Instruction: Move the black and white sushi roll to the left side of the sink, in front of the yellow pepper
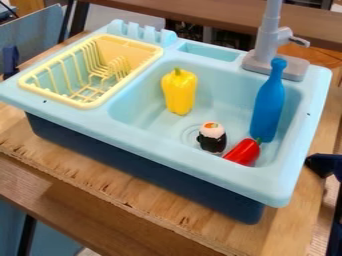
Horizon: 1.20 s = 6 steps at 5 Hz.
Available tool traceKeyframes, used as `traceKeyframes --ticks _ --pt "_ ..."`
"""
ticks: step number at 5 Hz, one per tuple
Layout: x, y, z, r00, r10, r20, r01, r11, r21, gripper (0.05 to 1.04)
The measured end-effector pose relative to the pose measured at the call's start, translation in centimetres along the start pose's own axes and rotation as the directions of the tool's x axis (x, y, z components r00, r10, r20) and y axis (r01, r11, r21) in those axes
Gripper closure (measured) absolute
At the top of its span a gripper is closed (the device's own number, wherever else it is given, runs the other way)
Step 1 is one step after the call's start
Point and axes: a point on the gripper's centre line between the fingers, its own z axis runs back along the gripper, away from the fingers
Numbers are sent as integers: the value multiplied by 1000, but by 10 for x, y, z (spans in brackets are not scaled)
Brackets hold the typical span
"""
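Blue long-necked bottle (pixel 268 107) leans in the pale-blue plastic sink (pixel 153 145), whose wall apparently props it — the pincer's opening I cannot tell, but it holds nothing that is in view.

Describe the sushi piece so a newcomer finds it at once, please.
Find the light-blue toy sink, then the red pepper in its basin. Just upper left of it in the picture is the sushi piece, the only black-and-white thing there.
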Motion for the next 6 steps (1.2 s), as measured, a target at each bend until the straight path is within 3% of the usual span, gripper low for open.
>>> traceKeyframes --ticks 1,2,4,6 --pt "-1 1 -14 999 -1 -39 0 1000 -6 82" --pt "-18 -10 -59 982 -121 -144 123 992 4 83" --pt "-50 -22 -78 971 -235 -48 236 971 22 82" --pt "-35 -11 -114 977 -215 -12 215 976 20 82"
